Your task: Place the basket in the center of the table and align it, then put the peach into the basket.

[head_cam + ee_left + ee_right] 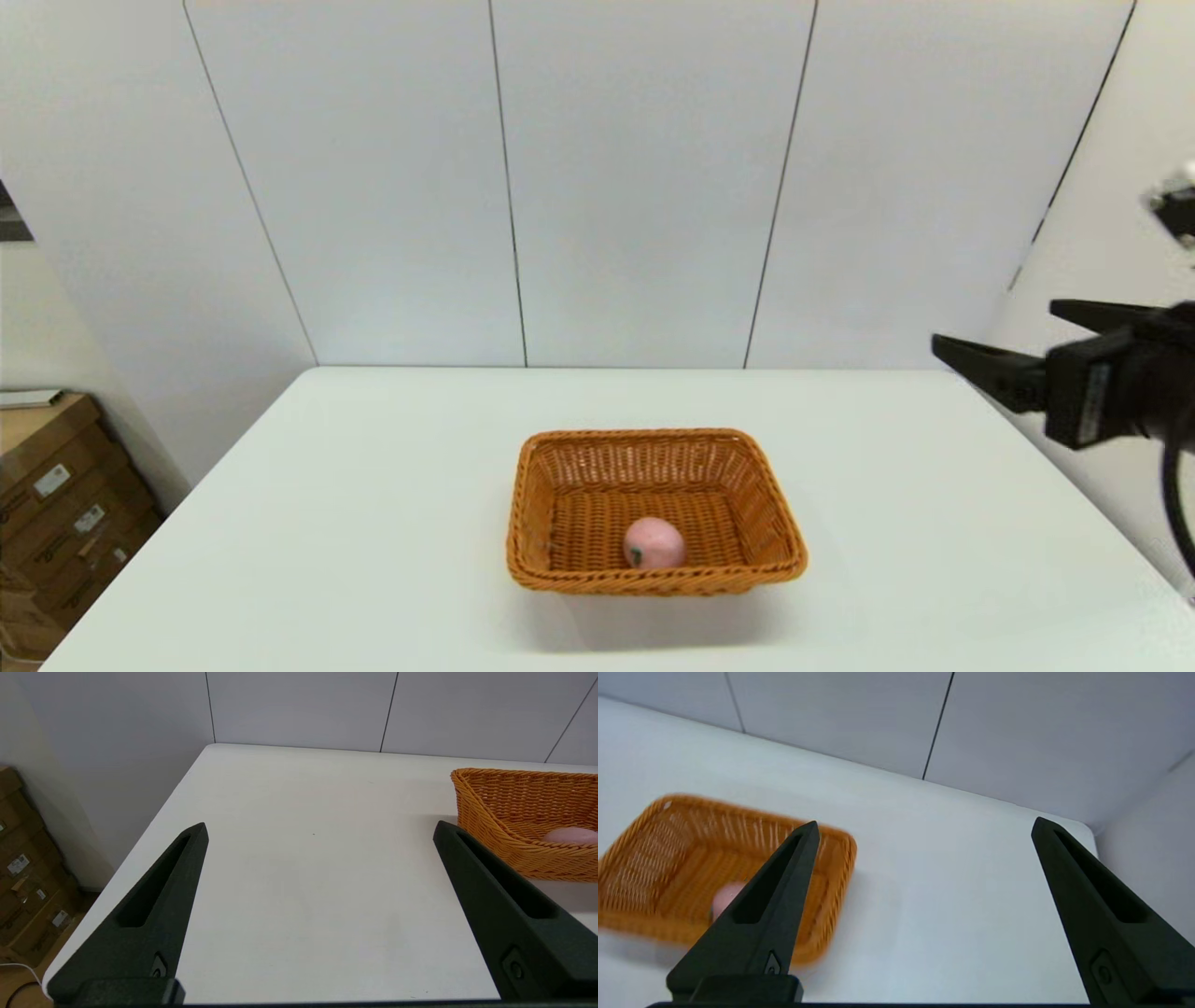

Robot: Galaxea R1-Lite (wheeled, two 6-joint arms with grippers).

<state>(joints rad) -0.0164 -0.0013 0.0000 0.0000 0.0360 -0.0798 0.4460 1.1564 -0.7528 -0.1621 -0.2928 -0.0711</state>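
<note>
We see the basket [656, 511] sitting near the middle of the table [373, 523], a bit closer to the front edge than to the back edge. Its long sides run along with the front edge. The peach [653, 543] lies inside the basket, on the woven floor, close to the front wall. A small dark green mark shows low on the peach.

The right gripper [994, 341] hangs in the air over the right edge of the table, well apart from the basket. Its two black fingers are spread wide and hold nothing. Most of that arm is cut off by the side of the head view.

The left gripper [320, 828] shows only in its own wrist view. It is over the left part of the table, near the front edge, with its fingers wide apart and nothing between them. From there only one end of the basket shows, and just the top of the peach peeks over the rim.

In the right wrist view the basket is blurry and one finger hides part of the peach.

Brown boxes [56, 509] stand on the floor past the left edge. They have small white labels, but we cannot read them.
</note>
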